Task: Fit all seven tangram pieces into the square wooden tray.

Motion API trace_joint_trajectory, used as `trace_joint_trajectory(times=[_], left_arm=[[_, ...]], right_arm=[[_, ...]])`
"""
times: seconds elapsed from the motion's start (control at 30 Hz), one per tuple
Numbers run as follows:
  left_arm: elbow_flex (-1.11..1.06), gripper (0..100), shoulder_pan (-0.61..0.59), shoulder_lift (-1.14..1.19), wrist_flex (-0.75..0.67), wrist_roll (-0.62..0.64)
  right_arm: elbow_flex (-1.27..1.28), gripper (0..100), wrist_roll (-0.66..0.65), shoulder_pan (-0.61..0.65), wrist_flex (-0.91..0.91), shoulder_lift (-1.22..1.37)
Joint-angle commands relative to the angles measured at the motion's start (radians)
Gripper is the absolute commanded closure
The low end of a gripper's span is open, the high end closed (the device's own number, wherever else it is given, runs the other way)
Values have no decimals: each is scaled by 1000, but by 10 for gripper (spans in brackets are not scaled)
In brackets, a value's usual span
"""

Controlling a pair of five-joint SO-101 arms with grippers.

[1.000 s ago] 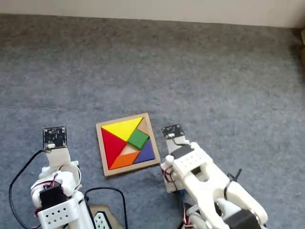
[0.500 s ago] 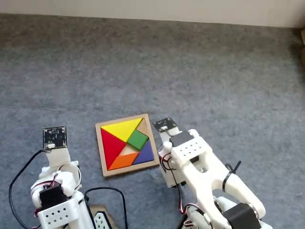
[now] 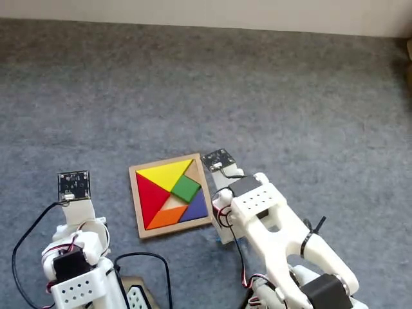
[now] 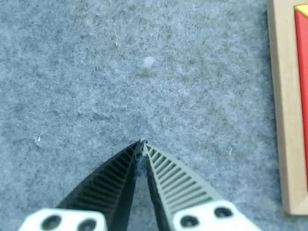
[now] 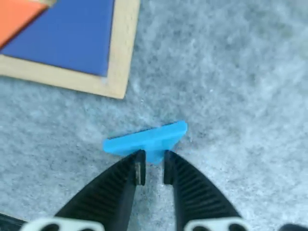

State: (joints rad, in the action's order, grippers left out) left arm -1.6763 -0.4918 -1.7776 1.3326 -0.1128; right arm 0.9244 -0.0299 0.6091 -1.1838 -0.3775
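Lower centre, right pincer [image 5: 151, 168] slightly open at a blue piece [image 5: 144, 139] beside the tray [image 3: 135, 199]; lower left, left pincer [image 4: 141, 144] closed, empty.

I see a grey, felt-like carpet [image 3: 290, 96] covering the whole table. Along its far edge runs a pale strip [image 3: 206, 13]; wall or board, I cannot tell. In my left wrist view, a small pale fleck [image 4: 148, 61] lies on the carpet

Soft, even, diffuse light, moderately bright, faint shadows along the wooden tray [image 3: 134, 199] edges
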Motion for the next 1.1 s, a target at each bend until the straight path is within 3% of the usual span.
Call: trace_joint_trajectory(times=[0.0,0.1,0.27,0.47,0.7,0.93,1.07], left_arm=[[-21,994,-10,-41,3,-6],[-21,994,-10,-41,3,-6],[-21,994,-10,-41,3,-6],[-21,994,-10,-41,3,-6],[-21,994,-10,-41,3,-6],[-21,994,-10,-41,3,-6],[-21,994,-10,-41,3,-6]], right_arm=[[-38,809,-12,-2,12,-8],[-35,758,18,2,12,-7],[-35,758,186,56,19,-7],[-33,758,262,130,19,2],[-42,762,270,130,84,194],[-44,887,261,131,68,228],[-44,891,213,128,68,228]])
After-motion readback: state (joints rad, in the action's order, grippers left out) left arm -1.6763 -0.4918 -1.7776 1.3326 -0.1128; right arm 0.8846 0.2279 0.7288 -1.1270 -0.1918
